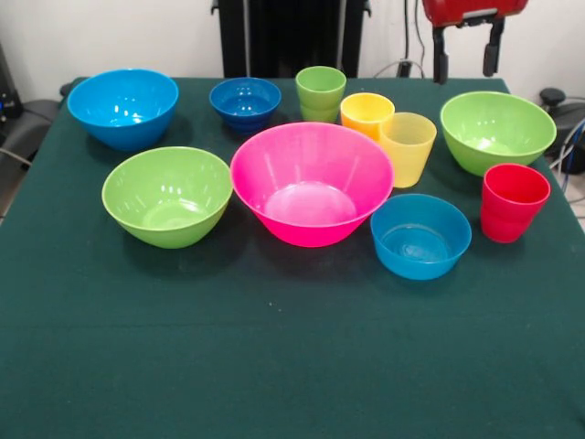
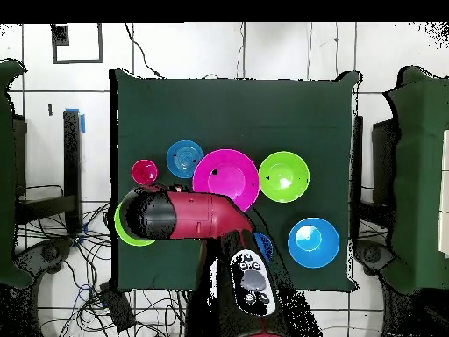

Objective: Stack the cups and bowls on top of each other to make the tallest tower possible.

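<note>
— Where's the gripper (image 1: 466, 48)?
— High at the far edge, fingers spread, empty.
— And the bowls?
— Unstacked. A lime green bowl (image 1: 497, 131) sits just below it; the pink bowl (image 1: 311, 182) lies well apart.

Dark green cloth-covered table (image 1: 274, 366) carrying ten separate vessels, none stacked. Directly below the two black fingers (image 1: 441, 53) sits a lime green bowl (image 1: 498, 131); nearer the camera from it, a red cup (image 1: 514, 202). Left of the fingers, a row: orange cup (image 1: 366, 113), green cup (image 1: 321, 92), dark blue small bowl (image 1: 245, 101), bright blue medium bowl (image 1: 122, 107). Nearer the camera than that row: pale yellow cup (image 1: 407, 147), large pink bowl (image 1: 312, 182), light blue small bowl (image 1: 421, 235), second lime green bowl (image 1: 167, 195).
</note>
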Robot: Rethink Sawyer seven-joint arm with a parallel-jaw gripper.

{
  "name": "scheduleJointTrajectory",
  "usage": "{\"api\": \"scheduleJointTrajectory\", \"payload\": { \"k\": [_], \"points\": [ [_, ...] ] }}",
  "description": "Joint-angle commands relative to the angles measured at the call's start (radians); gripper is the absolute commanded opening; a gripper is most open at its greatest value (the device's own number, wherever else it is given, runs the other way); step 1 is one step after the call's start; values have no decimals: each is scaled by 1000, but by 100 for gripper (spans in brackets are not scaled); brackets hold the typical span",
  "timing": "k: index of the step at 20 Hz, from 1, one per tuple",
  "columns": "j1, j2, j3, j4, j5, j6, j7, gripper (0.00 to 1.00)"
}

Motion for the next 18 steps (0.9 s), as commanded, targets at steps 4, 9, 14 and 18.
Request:
{"api": "scheduleJointTrajectory", "payload": {
  "k": [4,9,14,18],
  "points": [
    [-29,15,7,-3,-9,44,117,100],
    [-72,61,55,-34,7,70,79,100],
    [-81,91,62,-95,-7,114,53,100],
    [-66,98,51,-134,-10,156,65,100]
  ]
}}
